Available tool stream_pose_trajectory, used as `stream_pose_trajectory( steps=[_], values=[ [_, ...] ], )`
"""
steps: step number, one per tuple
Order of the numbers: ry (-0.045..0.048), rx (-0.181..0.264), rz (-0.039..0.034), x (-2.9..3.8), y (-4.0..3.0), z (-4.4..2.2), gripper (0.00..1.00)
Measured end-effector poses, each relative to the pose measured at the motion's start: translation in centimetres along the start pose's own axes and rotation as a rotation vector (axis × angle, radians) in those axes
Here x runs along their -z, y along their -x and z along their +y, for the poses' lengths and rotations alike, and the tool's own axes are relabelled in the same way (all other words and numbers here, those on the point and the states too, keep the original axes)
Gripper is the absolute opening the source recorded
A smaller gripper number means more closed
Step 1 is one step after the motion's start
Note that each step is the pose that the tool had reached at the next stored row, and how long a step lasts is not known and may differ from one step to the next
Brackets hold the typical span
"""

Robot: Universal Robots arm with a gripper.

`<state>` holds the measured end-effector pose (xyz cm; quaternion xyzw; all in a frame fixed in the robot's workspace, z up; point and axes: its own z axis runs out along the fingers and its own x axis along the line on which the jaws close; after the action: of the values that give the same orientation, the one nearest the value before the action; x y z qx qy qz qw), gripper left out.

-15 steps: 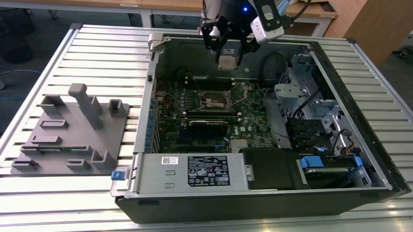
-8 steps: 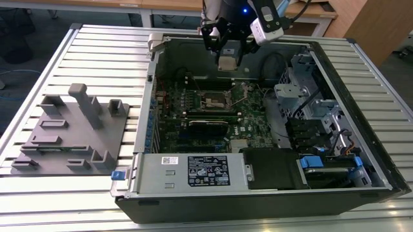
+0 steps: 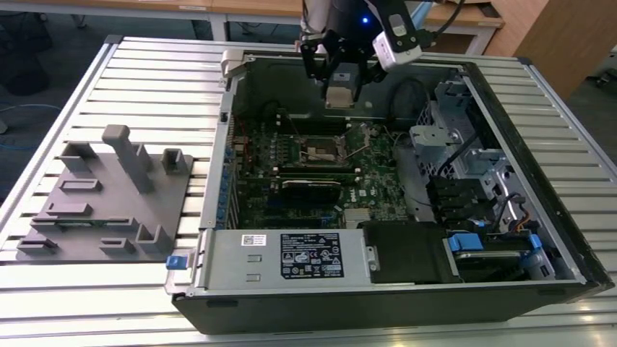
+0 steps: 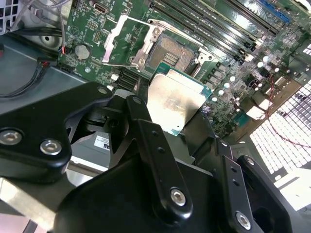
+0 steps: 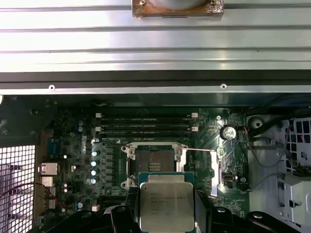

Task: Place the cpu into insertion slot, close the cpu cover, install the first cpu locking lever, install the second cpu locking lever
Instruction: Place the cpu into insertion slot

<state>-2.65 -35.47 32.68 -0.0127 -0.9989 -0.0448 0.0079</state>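
- 9 o'clock in the exterior view: a grey moulded tray (image 3: 106, 195) lies on the slatted table (image 3: 144, 79), just beside the open computer case (image 3: 386, 303).
- Centre: the insertion slot (image 3: 321, 150) lies uncovered on the green board (image 3: 376, 181). The gripper (image 3: 342, 88) hangs at its 12 o'clock, clear of it.
- The fingers (image 4: 146, 133) are clenched on two opposite edges of the cpu (image 4: 177, 104), with its silver lid turned to both wrist cameras.
- The cpu is near-square, and I can pick out no long axis. In the first wrist view its edges run parallel to the slot's rim.
- The second wrist view shows the cpu cover (image 4: 127, 42) lying open beside the slot. In the exterior view the cpu is just a pale patch under the fingers.
- The cpu's underside is hidden, and the black fingers cover part of its sides.
- 3 o'clock: a metal drive cage (image 3: 458, 101) stands inside the case.
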Motion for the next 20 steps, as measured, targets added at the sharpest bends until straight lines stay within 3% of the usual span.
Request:
stream_pose_trajectory(
  steps=[20],
  values=[
    [0.0,0.0,0.0,-2.2,0.04,-0.2,0.54]
  ],
)
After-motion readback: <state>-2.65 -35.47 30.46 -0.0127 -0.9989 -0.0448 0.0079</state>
